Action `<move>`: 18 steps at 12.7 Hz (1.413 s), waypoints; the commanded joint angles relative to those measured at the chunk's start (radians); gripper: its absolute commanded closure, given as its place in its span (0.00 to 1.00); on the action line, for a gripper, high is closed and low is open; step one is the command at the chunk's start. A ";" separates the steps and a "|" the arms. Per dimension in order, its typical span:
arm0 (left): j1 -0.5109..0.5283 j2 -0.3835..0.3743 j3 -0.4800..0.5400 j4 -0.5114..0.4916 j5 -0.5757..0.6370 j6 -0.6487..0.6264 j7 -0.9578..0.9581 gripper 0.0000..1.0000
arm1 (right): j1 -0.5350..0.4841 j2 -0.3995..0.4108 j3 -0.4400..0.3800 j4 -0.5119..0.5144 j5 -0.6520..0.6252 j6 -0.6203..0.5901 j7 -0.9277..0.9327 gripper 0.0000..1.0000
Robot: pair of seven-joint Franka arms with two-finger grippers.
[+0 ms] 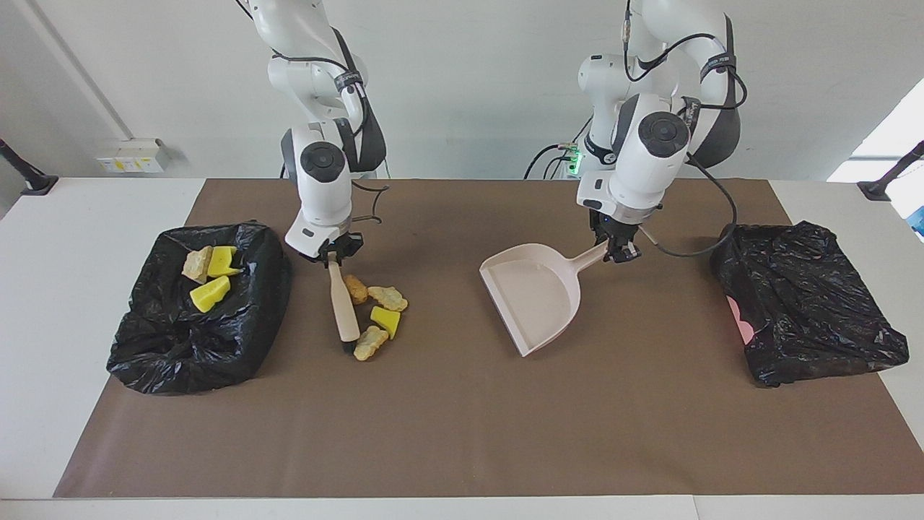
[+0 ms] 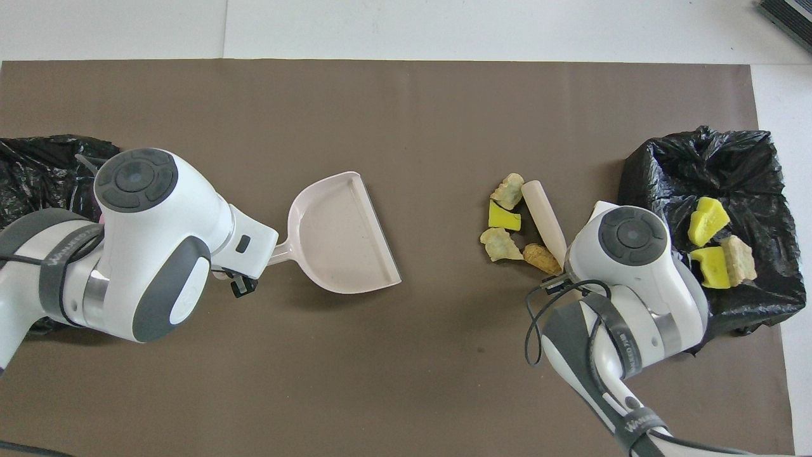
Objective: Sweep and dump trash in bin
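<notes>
On the brown mat covering the white tabletop, we see the right gripper with jaws clamped on a wooden brush, angled against four trash scraps to herd them toward the beige dustpan. Its handle sits clamped in the jaws of the left gripper, mouth facing the scraps to receive them. Three scraps already lie in the black-lined bin beside the brush; a second black bag lies at the left arm's end.
</notes>
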 commanded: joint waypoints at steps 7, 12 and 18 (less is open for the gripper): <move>-0.098 -0.067 0.010 -0.169 -0.028 0.202 -0.043 1.00 | 0.192 0.051 0.010 0.043 0.138 -0.005 -0.113 1.00; -0.098 -0.056 0.010 -0.172 -0.028 0.224 -0.046 1.00 | 0.307 0.065 0.010 0.086 0.306 0.006 -0.018 1.00; -0.073 -0.054 0.011 -0.174 -0.082 0.227 -0.096 1.00 | 0.243 0.051 0.004 0.276 0.321 -0.218 0.089 1.00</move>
